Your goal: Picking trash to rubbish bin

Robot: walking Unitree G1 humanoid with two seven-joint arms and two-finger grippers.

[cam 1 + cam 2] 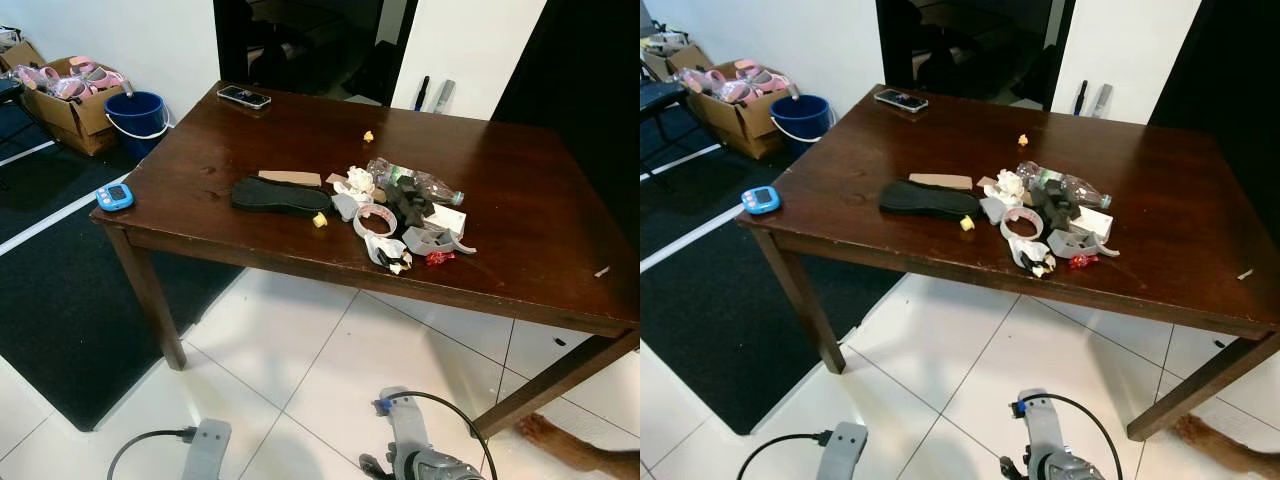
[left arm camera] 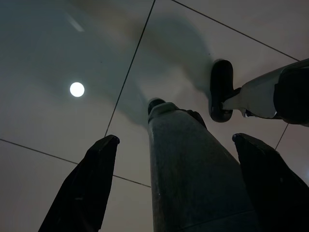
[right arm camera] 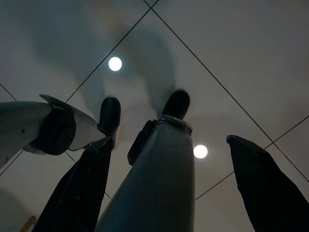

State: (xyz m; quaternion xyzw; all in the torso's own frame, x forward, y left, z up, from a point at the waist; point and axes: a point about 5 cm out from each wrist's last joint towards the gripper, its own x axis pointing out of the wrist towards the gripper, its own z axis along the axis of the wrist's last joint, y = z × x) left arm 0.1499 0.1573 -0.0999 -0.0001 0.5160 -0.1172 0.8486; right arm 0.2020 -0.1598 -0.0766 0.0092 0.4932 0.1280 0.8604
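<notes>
table front edge | trash pile nearby | blue bucket, maybe bin

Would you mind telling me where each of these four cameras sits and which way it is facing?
Left eye view: on the head, looking down at the wooden table with its trash pile; both forearms show at the bottom.
Right eye view: the other eye, same scene, slightly offset.
Left wrist view: looks down along the open left gripper at the tiled floor and a robot leg.
Right wrist view: likewise along the open right gripper.
</notes>
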